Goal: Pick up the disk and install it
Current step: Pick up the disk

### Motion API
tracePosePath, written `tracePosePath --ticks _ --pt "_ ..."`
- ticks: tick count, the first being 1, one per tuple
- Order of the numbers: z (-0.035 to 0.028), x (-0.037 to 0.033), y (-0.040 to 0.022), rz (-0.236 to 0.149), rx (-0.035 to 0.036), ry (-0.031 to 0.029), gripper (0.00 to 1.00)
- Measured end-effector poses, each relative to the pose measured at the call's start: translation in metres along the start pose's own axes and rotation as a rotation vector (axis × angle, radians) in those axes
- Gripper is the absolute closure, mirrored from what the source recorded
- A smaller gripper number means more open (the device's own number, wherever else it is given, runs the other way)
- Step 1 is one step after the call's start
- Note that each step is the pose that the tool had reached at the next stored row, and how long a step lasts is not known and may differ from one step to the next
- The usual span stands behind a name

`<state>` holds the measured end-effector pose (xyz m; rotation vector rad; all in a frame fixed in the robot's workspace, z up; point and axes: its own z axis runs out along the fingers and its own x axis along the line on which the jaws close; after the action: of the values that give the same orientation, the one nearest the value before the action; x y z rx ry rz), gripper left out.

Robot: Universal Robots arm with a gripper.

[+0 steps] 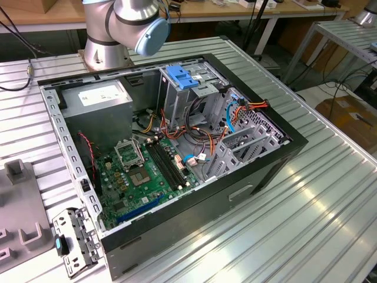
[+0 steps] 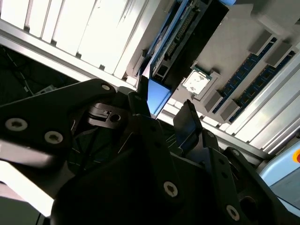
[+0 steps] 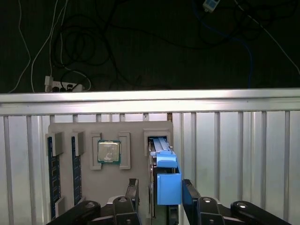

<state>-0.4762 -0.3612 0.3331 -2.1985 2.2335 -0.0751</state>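
The tool [image 3: 160,186] is straddling the disk [image 3: 165,157], its fingers [image 3: 132,190] spread on either side. The disk is standing on edge in a grey tray [image 3: 108,129] on the desk [image 3: 234,140].

**Camera setup: one high overview, two wrist cams on the same tray**

The exterior view sits high off the arm at mid range. It angles down on the open computer case [image 1: 177,147], with the arm base [image 1: 106,35] at 11 o'clock and the ribbed table [image 1: 306,200] at 4 o'clock. The first wrist view looks steeply down past the gripper [image 3: 161,190], with dark floor [image 3: 140,42] beyond. The second wrist view sits very close behind the gripper [image 2: 164,105], tilted. Both wrist views share the grey tray [image 3: 84,136] [image 2: 243,42], processor chip [image 3: 108,152] [image 2: 196,80] and disk [image 3: 164,154] [image 2: 197,37].
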Motion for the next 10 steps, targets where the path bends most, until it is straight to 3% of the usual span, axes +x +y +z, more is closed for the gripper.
tracePosePath --ticks 4,10 --pt "0.0042 -0.0002 0.0002 -0.016 0.0005 -0.0006 0.50" --pt "0.0170 -0.0014 0.0028 -0.028 0.0007 -0.0011 0.50"
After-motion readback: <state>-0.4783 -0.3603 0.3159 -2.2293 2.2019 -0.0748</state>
